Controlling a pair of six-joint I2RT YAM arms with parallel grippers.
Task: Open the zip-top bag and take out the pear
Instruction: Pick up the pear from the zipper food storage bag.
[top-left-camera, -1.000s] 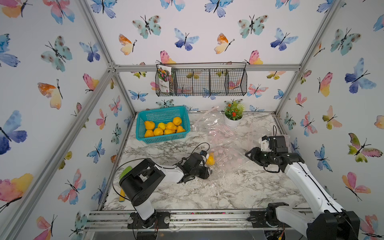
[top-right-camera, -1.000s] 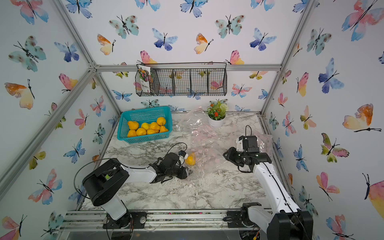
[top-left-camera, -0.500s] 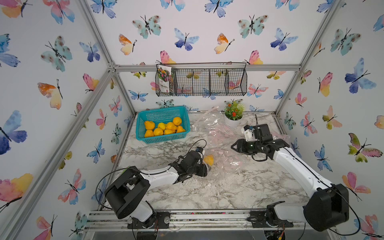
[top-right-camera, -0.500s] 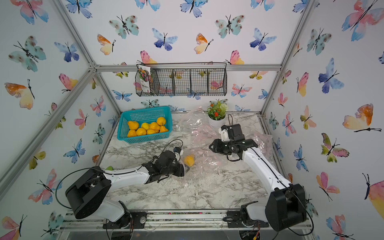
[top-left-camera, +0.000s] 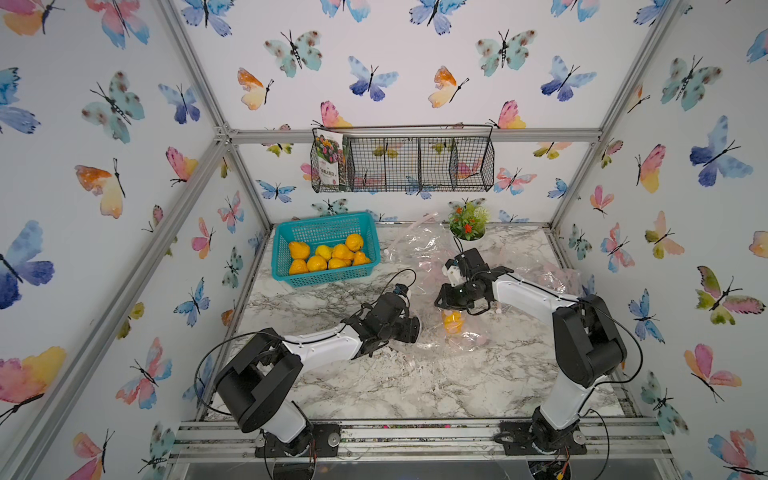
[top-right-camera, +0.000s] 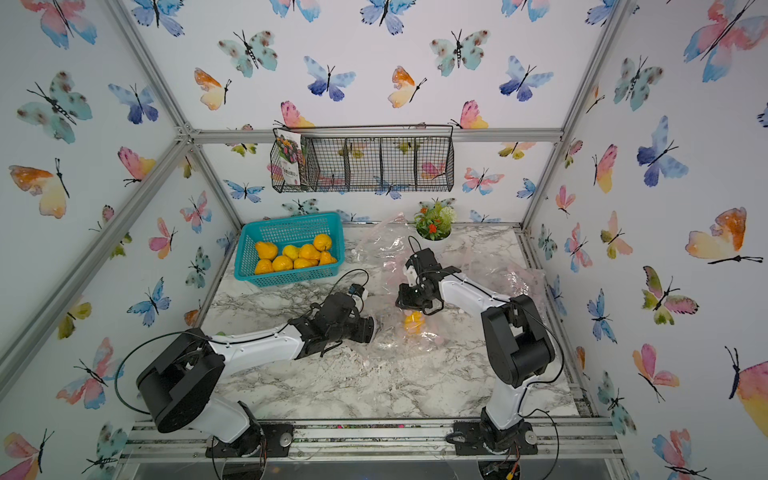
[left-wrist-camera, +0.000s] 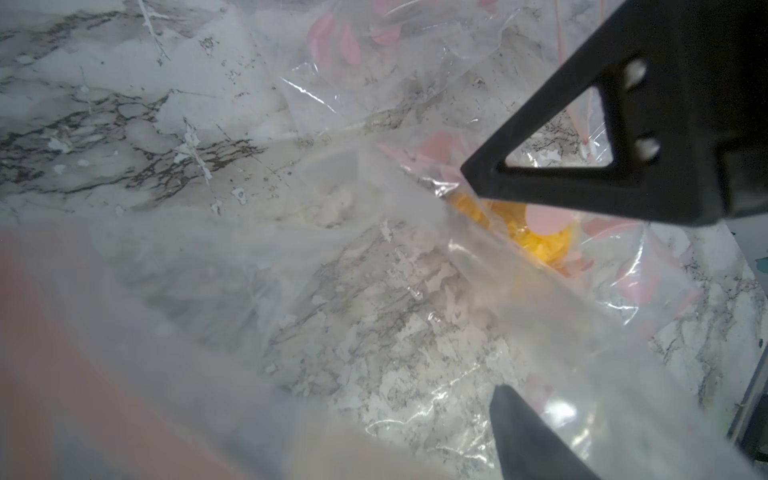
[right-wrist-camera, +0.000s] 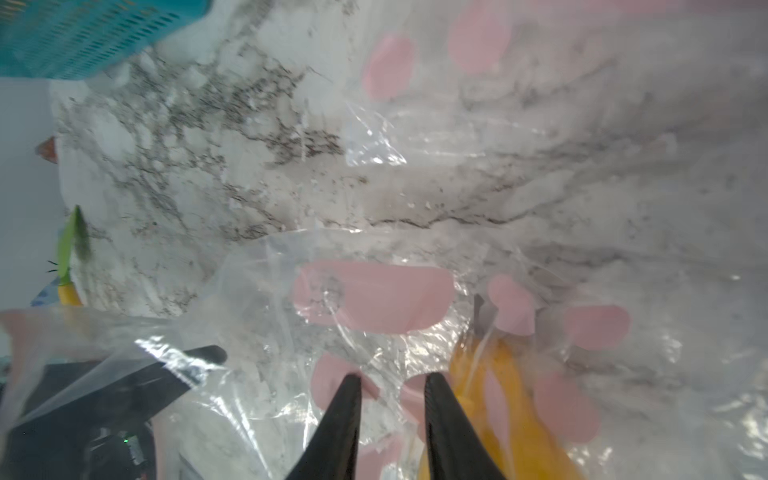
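- Bag: the zip-top bag (top-left-camera: 467, 345) was clear film with pink spots. It lay crumpled about mid-way across the marble table (top-left-camera: 374, 386), between the two arms, in both top views.
- Fruit: the pear (top-left-camera: 452, 323), yellow, was inside the bag and not taken out. It showed through the film and rested on the table directly under the right arm's tool.
- Left side: the left gripper (left-wrist-camera: 478, 280) had its jaws spread wide. Bag film was draped loosely across the gap and close over the lens, and neither finger was seen pressing on it. In a top view it (top-right-camera: 372, 328) sat low at the bag's near-left edge, apart from the pear (top-right-camera: 413, 322).
- Right side: the right gripper (right-wrist-camera: 392, 378) pointed down onto the bag. Its fingers ran parallel with a narrow gap and did not meet. Spotted film showed in the gap, and I could not tell whether it lay between the fingers or beneath them. The pear (right-wrist-camera: 498, 399) lay just beside one finger, under film.
- Surroundings: a teal basket (top-left-camera: 324, 220) at the far left held several yellow fruits (top-left-camera: 318, 262). More loose clear bags (top-left-camera: 415, 245) lay toward the back. A potted plant (top-left-camera: 467, 220) stood by the rear wall, and a wire rack (top-left-camera: 415, 166) hung above it.
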